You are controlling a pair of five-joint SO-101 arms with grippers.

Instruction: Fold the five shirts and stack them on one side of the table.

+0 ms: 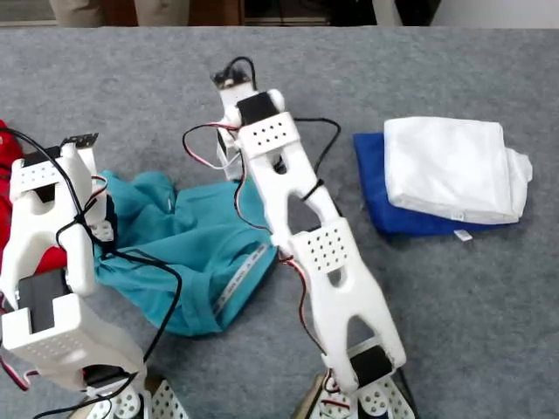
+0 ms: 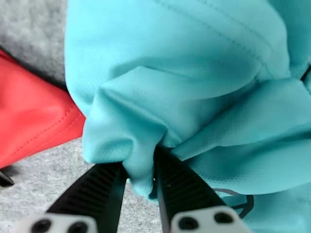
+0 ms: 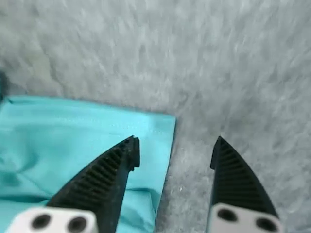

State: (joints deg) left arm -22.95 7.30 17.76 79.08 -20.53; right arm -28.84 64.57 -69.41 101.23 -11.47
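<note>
A crumpled teal shirt (image 1: 188, 240) lies on the grey table between the two arms. My left gripper (image 2: 141, 167) is shut on a bunched fold of the teal shirt (image 2: 194, 87) at its left side. Open, my right gripper (image 3: 175, 150) hovers over a corner of the teal shirt (image 3: 73, 141), one fingertip above the cloth and the other above bare table. A red shirt (image 1: 10, 166) lies at the table's left edge, mostly hidden by the left arm; the red shirt (image 2: 34, 116) sits beside the teal one. A folded white shirt (image 1: 450, 166) rests on a folded blue shirt (image 1: 384, 188) at the right.
The grey felt table (image 1: 454, 305) has free room at front right and along the back. Cables run from both arms over the teal shirt.
</note>
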